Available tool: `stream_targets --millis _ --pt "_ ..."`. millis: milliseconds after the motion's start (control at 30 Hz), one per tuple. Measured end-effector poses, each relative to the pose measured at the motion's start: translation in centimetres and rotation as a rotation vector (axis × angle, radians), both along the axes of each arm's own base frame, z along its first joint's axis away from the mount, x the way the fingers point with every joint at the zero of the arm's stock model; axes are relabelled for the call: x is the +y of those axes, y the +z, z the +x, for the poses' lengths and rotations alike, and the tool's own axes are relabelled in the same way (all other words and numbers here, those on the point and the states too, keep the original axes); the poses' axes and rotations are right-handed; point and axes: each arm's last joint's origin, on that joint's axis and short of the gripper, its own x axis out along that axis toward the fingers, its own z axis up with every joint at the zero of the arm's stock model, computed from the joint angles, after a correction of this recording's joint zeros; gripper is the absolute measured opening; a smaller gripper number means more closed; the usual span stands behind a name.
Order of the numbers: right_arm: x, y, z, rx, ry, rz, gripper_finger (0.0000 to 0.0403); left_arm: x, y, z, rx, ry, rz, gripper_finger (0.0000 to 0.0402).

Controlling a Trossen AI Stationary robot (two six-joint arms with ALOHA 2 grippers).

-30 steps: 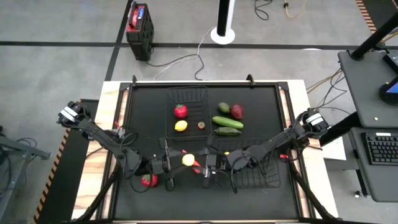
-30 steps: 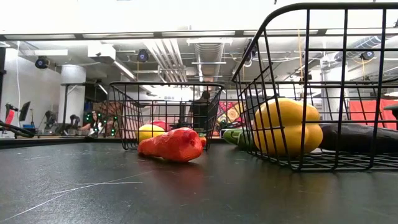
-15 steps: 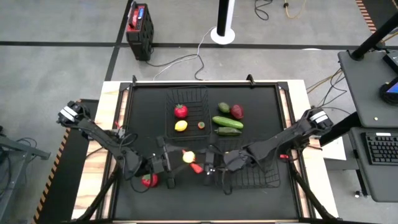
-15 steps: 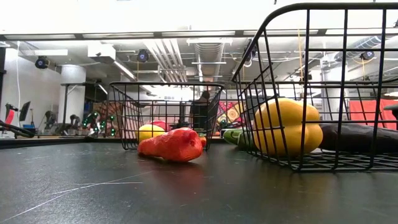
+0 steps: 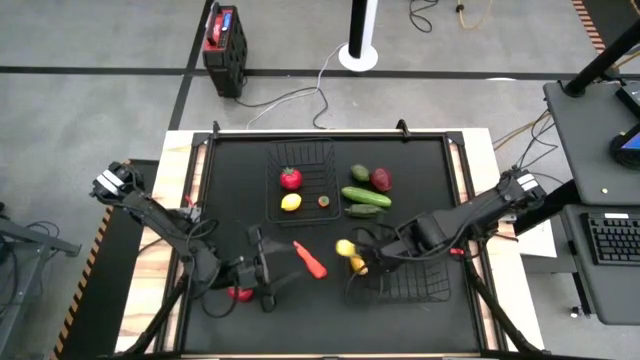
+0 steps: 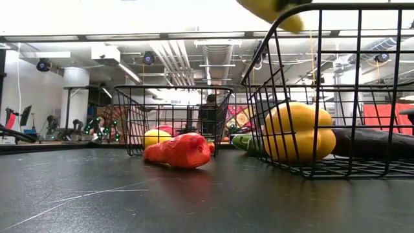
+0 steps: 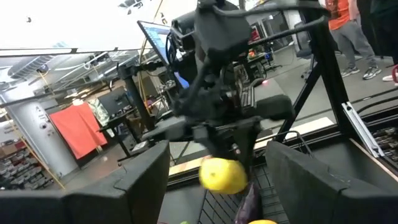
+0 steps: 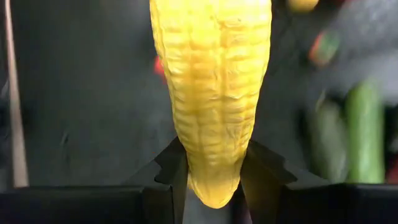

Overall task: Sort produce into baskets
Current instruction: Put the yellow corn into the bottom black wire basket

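Note:
My right gripper (image 5: 352, 252) is shut on a yellow corn cob (image 8: 211, 93), held above the left rim of the near wire basket (image 5: 405, 285); the cob also shows at the top of the low view (image 6: 272, 9). My left gripper (image 5: 264, 275) is open and empty, left of a red piece (image 5: 310, 259) that lies on its side on the mat. The near basket holds a yellow pepper (image 6: 299, 133) and a dark purple piece (image 6: 372, 142). The far basket (image 5: 305, 160) holds a red piece (image 5: 290, 179) and a yellow one (image 5: 291, 202). My right gripper pinches the corn cob's narrow end (image 8: 210, 171) between its two fingers (image 8: 171, 168), one on each side. The fingers come from the table's right, and the cob lies across their line, sticking out to the side. The cob is lifted clear of the mat and the basket.
A green piece (image 5: 359, 173), a dark red one (image 5: 381, 179) and two cucumbers (image 5: 366, 196) lie on the mat right of the far basket. Another red piece (image 5: 238, 293) lies by my left arm. Bare mat lies along the near edge.
My right gripper has carried the corn cob down and toward the table's right, from between the two grippers to the near basket's left rim; it now shows above the rim in the low view. My left gripper has drawn back slightly toward the near left.

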Motion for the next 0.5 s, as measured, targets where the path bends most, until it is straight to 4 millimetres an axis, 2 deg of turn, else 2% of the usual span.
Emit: stream_targets --millis 133,233,500 --pt "-0.1 -0.6 -1.7 0.234 -0.045 0.132 0.0114 0.0 0.0 0.0 0.002 0.011 -0.001 0.0247" --pt "-0.5 -1.5 -3.0 0.388 -0.098 0.133 0.0113 0.1 0.0 0.0 0.003 0.023 -0.003 0.0247" --pt "-0.7 -5.3 -4.2 0.569 -0.118 0.147 0.0116 0.1 0.0 0.0 0.005 0.025 -0.004 0.0247"
